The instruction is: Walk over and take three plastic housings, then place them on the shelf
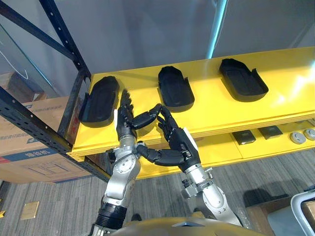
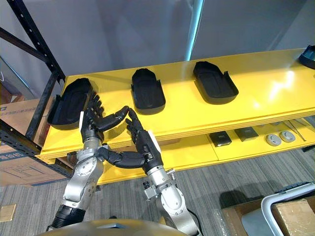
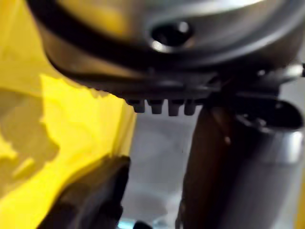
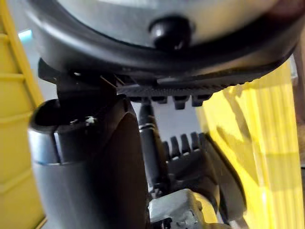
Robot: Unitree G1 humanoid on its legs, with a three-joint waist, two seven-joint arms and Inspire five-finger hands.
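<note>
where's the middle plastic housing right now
In the left eye view the middle plastic housing lies on the yellow shelf, between the left housing and the right housing.

Three black, boat-shaped plastic housings [image 1: 100, 101] [image 1: 175, 88] [image 1: 242, 78] lie in a row on top of the yellow metal shelf board [image 1: 216, 112]. On the tier just under that board, towards its right end, I count two dark square blocks [image 1: 243, 137] [image 1: 270, 132] and two round grey discs [image 1: 297, 137] [image 1: 310, 133].
</note>
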